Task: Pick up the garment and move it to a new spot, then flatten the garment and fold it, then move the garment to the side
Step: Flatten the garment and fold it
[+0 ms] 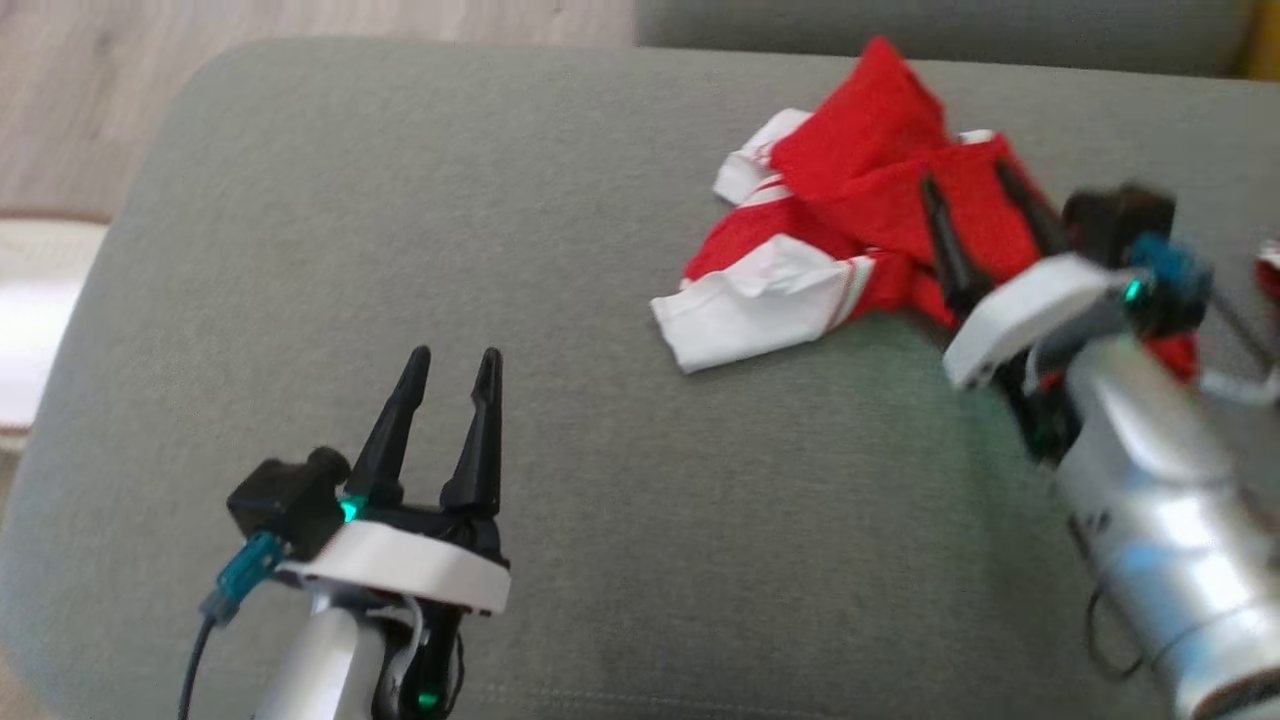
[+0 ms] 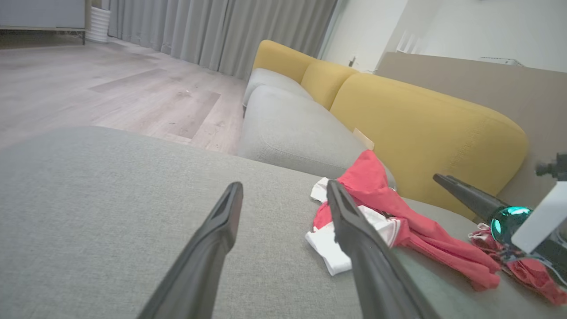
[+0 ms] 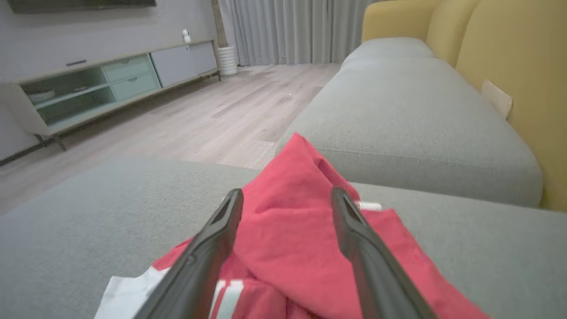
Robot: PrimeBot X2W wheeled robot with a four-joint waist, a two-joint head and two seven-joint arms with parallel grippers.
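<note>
The garment (image 1: 850, 210) is a red and white piece of clothing lying crumpled on the grey sofa seat (image 1: 560, 500), toward the far right. My right gripper (image 1: 965, 178) hovers over its right part, open, fingers spread with red cloth lying loose beneath them; the right wrist view shows the garment (image 3: 288, 239) between the two fingers, not pinched. My left gripper (image 1: 455, 362) is open at the lower left, well apart from the cloth, nothing between its fingers. From the left wrist the garment (image 2: 390, 217) lies ahead to the right, beside the right gripper's finger (image 2: 469, 199).
A yellow backrest (image 2: 421, 133) runs behind the seat. A second grey seat cushion (image 3: 398, 115) lies beyond the garment. Wooden floor (image 2: 110, 88) is off the seat's far edge, with a low cabinet (image 3: 102, 84) and grey curtains (image 2: 212, 31) further away.
</note>
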